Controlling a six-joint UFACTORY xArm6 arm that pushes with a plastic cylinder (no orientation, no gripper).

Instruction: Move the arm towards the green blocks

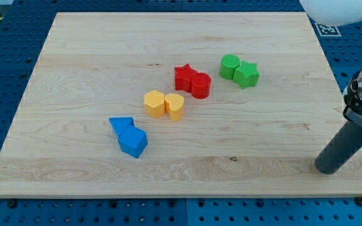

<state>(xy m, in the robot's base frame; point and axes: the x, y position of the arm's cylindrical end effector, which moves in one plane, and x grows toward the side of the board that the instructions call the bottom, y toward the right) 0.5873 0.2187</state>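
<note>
Green blocks, two: green cylinder (pixel 230 64) touching green star (pixel 246 75), upper right of centre on pale wooden tabletop (pixel 93 75). Blue perforated base (pixel 5 75) surrounds the board. My tip (pixel 327 168), lower right of frame, well apart from them; end effector a plain dark rod, no jaws to open or close.

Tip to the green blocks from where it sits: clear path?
Probably yes. My tip sits at the view's lower right; bare board lies between it and the green cylinder and green star.
</note>
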